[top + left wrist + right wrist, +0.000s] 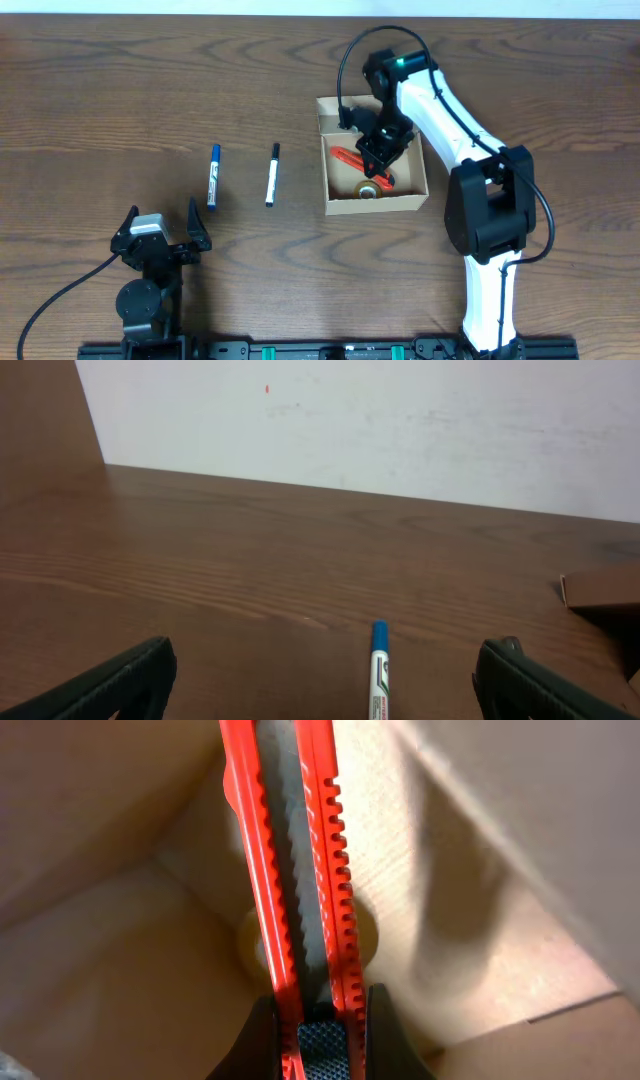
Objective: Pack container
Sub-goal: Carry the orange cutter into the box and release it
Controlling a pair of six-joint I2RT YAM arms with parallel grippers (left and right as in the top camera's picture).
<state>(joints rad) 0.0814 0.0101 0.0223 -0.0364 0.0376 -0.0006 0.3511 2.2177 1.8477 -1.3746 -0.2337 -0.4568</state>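
The container [375,206] is an open tan cardboard box right of the table's centre. My right gripper [374,163] reaches down into it, shut on a red utility knife [346,157]. In the right wrist view, the knife [300,840] runs up from between the right gripper's [320,1030] jaws, over a pale tape roll [365,935] on the box floor. That tape roll [369,189] lies near the front wall. A blue marker [214,176] and a black marker [272,174] lie left of the box. My left gripper [163,225] stands open and empty at the front left, with the blue marker [379,670] ahead of it.
The box's flap lid [340,108] stands at its far side. A corner of the box [605,588] shows at the right of the left wrist view. A white wall rises behind the wooden table [250,550].
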